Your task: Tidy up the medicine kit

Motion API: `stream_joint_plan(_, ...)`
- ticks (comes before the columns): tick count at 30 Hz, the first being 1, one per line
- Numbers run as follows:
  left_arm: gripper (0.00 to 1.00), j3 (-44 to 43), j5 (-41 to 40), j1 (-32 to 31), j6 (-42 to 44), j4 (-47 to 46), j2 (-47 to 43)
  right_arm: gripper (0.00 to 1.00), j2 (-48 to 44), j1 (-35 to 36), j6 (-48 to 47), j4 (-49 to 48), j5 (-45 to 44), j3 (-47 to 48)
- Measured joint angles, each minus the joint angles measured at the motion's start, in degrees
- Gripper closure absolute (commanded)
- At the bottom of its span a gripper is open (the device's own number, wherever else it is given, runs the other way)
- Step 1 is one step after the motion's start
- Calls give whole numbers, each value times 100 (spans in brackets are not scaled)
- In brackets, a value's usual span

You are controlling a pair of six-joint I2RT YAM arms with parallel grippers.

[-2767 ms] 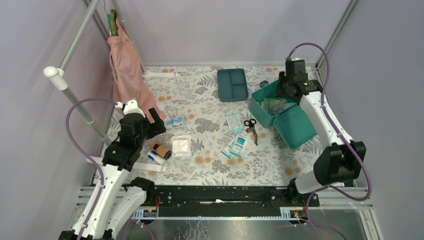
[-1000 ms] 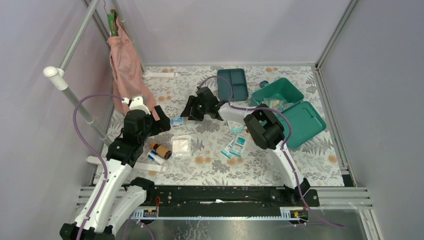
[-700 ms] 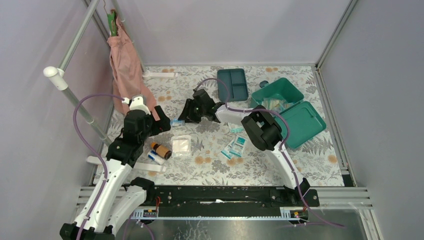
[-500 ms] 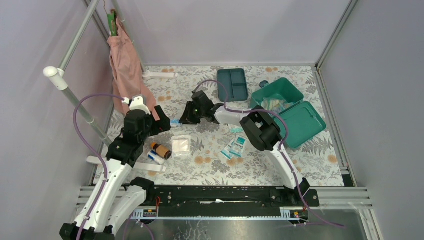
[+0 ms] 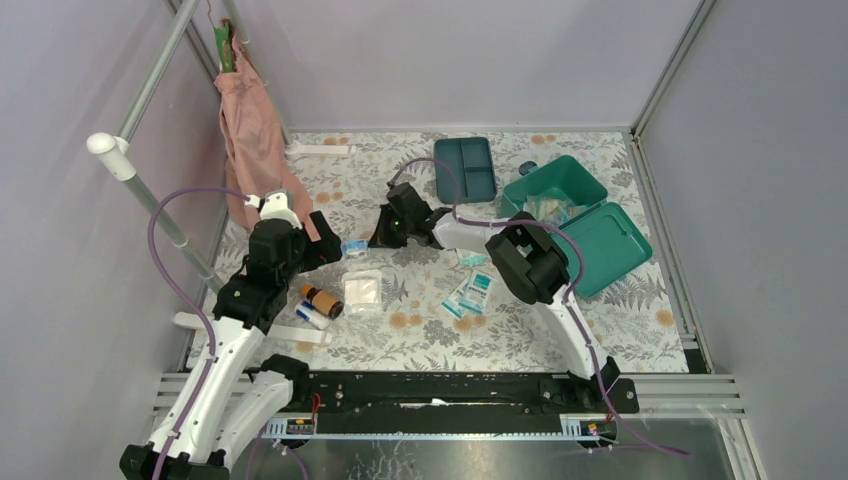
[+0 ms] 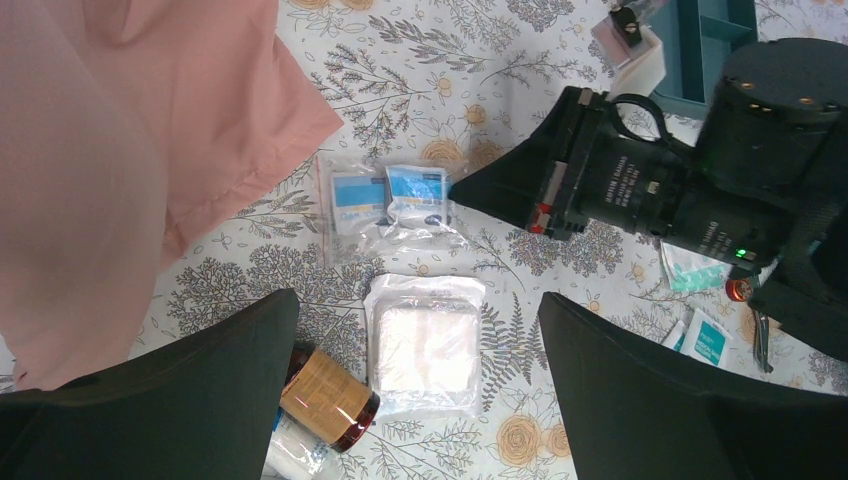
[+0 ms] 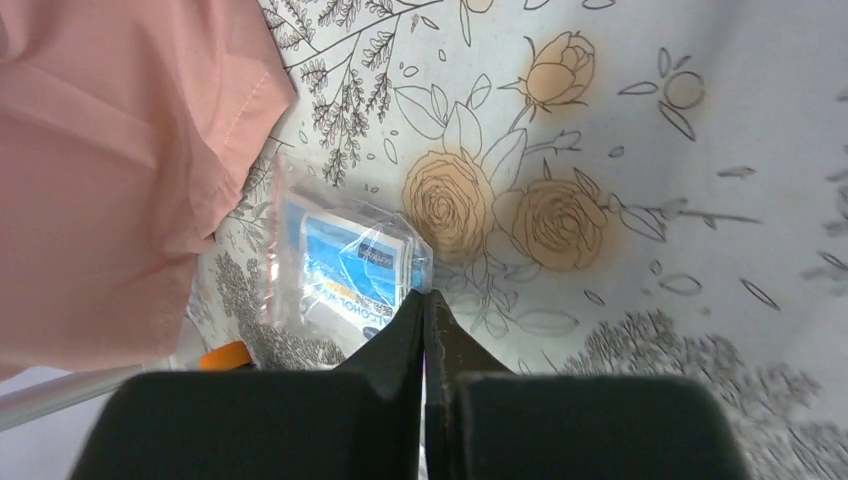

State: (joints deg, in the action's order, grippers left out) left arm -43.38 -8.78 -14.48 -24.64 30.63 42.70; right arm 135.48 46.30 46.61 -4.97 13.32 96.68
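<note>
Right hand [image 7: 425,300] swung over from kit [image 5: 572,178]; now clenched at packet [image 7: 345,265] edge, hold unsure. We see kit well behind hand, rightward. Left hand [image 6: 415,297] open.

Teal-green medicine kit [image 5: 605,245], darker blue-teal divided tray [image 5: 478,180], pink cloth [image 5: 252,125], white tablecloth [image 5: 430,335] with grey leaves and orange roses, blue-and-white sachet packet [image 7: 350,272], amber bottle [image 6: 328,398]

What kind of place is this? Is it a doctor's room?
Probably a robot testing booth, not a doctor's room: left arm and right arm bolted to a metal rail, plain grey walls, medicine kit set out on a flowered table.
</note>
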Motion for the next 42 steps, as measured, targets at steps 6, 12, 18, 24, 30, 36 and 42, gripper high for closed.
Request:
stream_joint_plan(6, 1, 0, -2, -13, -2, 0, 13, 100, -824, 4, -531, 297, -501, -498)
stream_joint_plan(12, 1, 0, -4, -20, 0, 0, 20, 100, -2251, 0, -1051, 568, -1235, -1222)
stream_joint_plan(18, 1, 0, -26, -61, 0, 0, 20, 100, -3799, -240, -1449, 1117, -1943, -2107)
stream_joint_plan(24, 1, 0, -46, -92, -2, 0, 20, 100, -5410, -1408, -1812, 1829, -2295, -2750)
stream_joint_plan(30, 1, 0, -52, -96, 0, 0, 26, 100, -6336, -2422, -2433, 2632, -2673, -2621)
stream_joint_plan(36, 1, 0, -59, -103, -2, 0, 48, 100, -6365, -3021, -3003, 3171, -2828, -2221)
stream_joint_plan(42, 1, 0, -63, -125, -2, 2, 48, 100, -5893, -3228, -3377, 3436, -2874, -1862)
